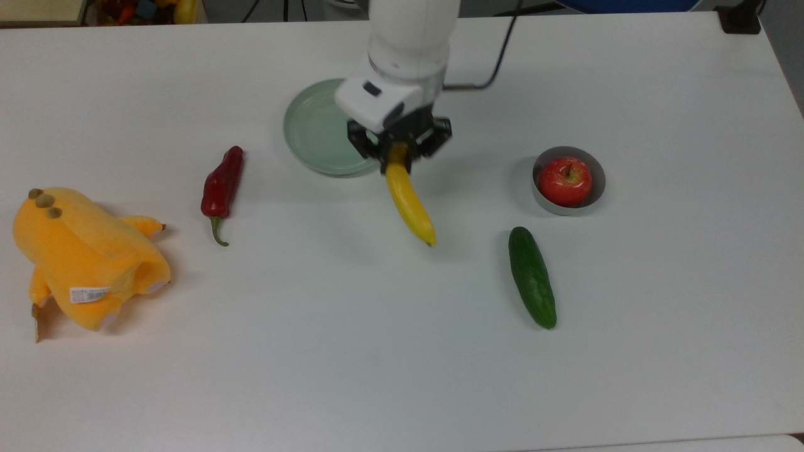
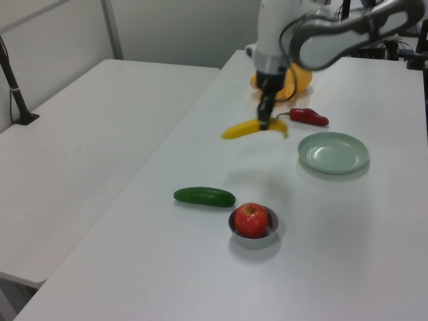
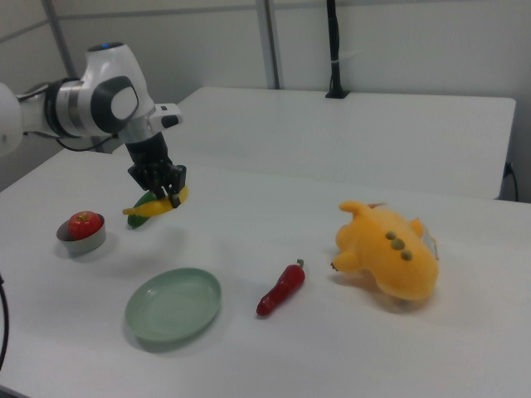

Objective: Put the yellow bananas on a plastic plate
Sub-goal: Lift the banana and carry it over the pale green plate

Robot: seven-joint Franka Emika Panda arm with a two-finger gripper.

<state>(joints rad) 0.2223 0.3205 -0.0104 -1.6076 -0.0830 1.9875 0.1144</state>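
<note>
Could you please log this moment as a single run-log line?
phase: carry | gripper: shut on banana, lifted off table | plate: empty | position: at plate's rim | next: likely lower, release
</note>
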